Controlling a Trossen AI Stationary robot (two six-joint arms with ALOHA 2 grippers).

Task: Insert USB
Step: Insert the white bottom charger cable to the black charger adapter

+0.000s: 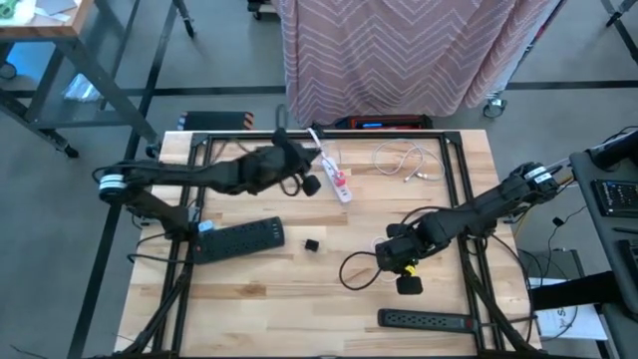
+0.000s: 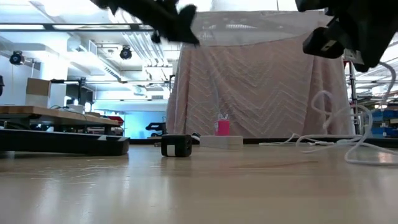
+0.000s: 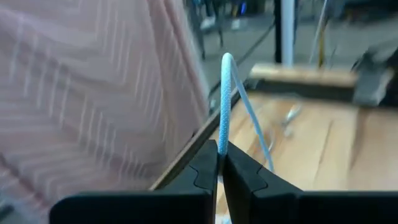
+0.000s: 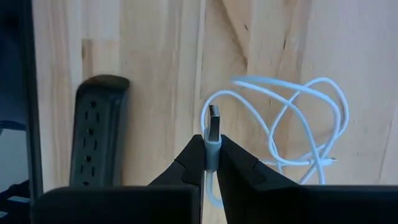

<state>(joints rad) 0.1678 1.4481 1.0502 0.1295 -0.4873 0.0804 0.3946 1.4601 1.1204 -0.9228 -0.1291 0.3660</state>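
My right gripper (image 4: 211,142) hangs over the table's near right part (image 1: 401,261), shut on a white USB plug whose metal end (image 4: 213,119) sticks out past the fingertips. Below it lies a coil of white cable (image 4: 298,124). My left gripper (image 3: 221,150) is up over the far middle (image 1: 297,152), shut on a white braided cable (image 3: 225,93). A white power strip (image 1: 337,178) with a pink piece (image 2: 222,127) lies flat beside it. A small black cube (image 1: 312,244) sits mid-table. My left gripper pinches the white braided cable (image 3: 222,134) between its two fingertips. The cable stands out past the tips as a narrow bend, one strand falling away toward the table. It is lifted clear. My right gripper pinches the USB plug's pale housing (image 4: 212,157) between its two fingers, from above, pointing steeply down. The plug lies along the fingers with its metal end foremost, clear of the table. Its cable runs back between the fingers.
A black power strip (image 1: 239,239) lies at the left, another (image 1: 424,321) near the front edge, seen also in the right wrist view (image 4: 99,137). A loose white cable (image 1: 409,162) lies at the far right. A pink patterned cloth (image 1: 399,50) hangs beyond the far edge.
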